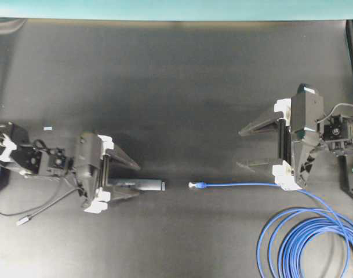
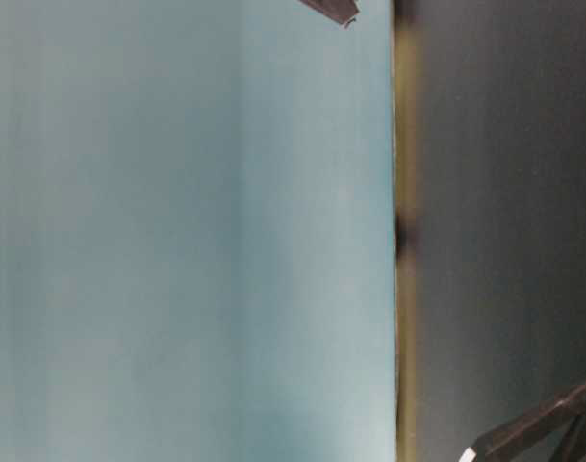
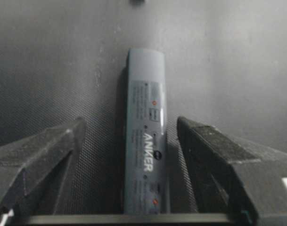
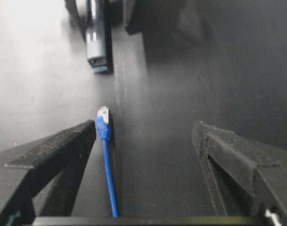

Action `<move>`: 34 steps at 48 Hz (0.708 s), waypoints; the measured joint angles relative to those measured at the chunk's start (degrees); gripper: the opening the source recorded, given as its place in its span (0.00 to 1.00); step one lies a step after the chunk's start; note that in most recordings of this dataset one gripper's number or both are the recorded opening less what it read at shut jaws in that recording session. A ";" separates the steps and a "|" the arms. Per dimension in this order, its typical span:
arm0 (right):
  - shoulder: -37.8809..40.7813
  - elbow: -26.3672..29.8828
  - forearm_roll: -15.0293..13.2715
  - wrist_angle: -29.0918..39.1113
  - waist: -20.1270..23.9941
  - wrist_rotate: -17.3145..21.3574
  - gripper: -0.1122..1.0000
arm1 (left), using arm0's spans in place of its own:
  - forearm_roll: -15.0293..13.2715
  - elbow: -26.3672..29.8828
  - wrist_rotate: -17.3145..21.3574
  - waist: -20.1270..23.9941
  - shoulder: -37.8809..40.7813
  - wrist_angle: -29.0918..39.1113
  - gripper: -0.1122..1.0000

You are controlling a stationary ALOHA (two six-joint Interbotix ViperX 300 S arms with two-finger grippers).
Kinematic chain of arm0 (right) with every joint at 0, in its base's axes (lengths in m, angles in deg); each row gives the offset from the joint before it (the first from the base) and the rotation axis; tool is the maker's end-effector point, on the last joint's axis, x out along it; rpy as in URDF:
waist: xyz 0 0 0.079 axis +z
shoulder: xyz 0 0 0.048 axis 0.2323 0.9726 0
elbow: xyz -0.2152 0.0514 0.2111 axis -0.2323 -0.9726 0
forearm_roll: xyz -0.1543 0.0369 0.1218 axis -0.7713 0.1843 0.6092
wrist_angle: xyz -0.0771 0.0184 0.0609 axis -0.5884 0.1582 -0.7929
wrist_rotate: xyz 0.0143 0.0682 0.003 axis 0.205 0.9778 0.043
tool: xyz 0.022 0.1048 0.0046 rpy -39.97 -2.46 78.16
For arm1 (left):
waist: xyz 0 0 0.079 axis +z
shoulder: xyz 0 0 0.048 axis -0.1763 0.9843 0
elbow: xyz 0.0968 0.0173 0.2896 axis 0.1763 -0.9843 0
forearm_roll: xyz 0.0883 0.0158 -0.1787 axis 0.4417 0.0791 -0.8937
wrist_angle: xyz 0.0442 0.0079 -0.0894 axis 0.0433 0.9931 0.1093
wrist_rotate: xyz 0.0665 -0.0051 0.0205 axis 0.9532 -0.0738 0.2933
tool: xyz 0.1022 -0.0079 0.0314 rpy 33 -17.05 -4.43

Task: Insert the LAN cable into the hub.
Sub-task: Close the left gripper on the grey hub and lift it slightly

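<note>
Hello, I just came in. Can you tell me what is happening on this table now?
Two robot arms are preparing to plug a LAN cable into a hub. The left gripper is open and straddles the hub, which lies flat on the table; it has not closed on it. The right gripper is also open and holds nothing, with the cable running under it. The cable's plug lies on the table facing the hub's end, with a gap between them.
</note>
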 measured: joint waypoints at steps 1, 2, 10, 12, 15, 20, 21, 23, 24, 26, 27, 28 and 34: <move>0.00 -0.09 0.00 0.00 0.00 0.00 0.82 | 0.09 0.26 -0.09 0.00 0.18 0.09 0.78; 0.00 -0.09 0.00 0.00 0.00 0.00 0.82 | 0.00 0.53 -0.18 -0.09 0.35 0.26 0.78; 0.00 -0.09 0.00 0.00 0.09 0.00 0.82 | 0.00 2.20 -0.18 -0.88 2.11 1.58 0.78; 0.00 0.00 0.00 0.00 0.09 0.00 0.82 | 0.00 2.37 -0.09 -1.14 2.64 2.20 0.77; -0.09 -0.09 0.00 0.00 0.09 0.00 0.82 | 0.09 2.55 -0.09 -1.32 3.08 3.25 0.76; -0.09 -0.18 0.00 0.00 0.18 0.00 0.82 | 0.09 2.72 0.18 -1.23 3.16 4.31 0.67; -0.09 -0.09 0.09 0.00 0.26 0.00 0.82 | 0.00 2.64 0.53 -1.23 3.16 4.39 0.64; -0.26 -0.18 0.00 0.00 0.26 0.00 0.82 | 0.09 2.64 0.79 -1.14 3.08 4.48 0.55; -0.09 -0.18 0.00 0.00 0.26 0.00 0.82 | 0.00 2.64 0.97 -0.97 3.08 4.48 0.50; -0.09 -0.18 0.09 0.00 0.35 0.00 0.82 | 0.00 2.64 1.05 -0.88 3.08 4.48 0.40; -0.26 -0.18 0.00 0.00 0.44 0.00 0.82 | 0.09 2.64 1.32 -0.88 3.08 4.57 0.36; -0.26 -0.26 0.00 0.00 0.44 0.00 0.82 | 0.09 2.64 1.93 -0.97 3.08 4.57 0.34; -0.26 -0.35 0.09 -0.09 0.97 0.00 0.82 | 0.09 2.72 2.64 -1.23 2.99 4.66 0.35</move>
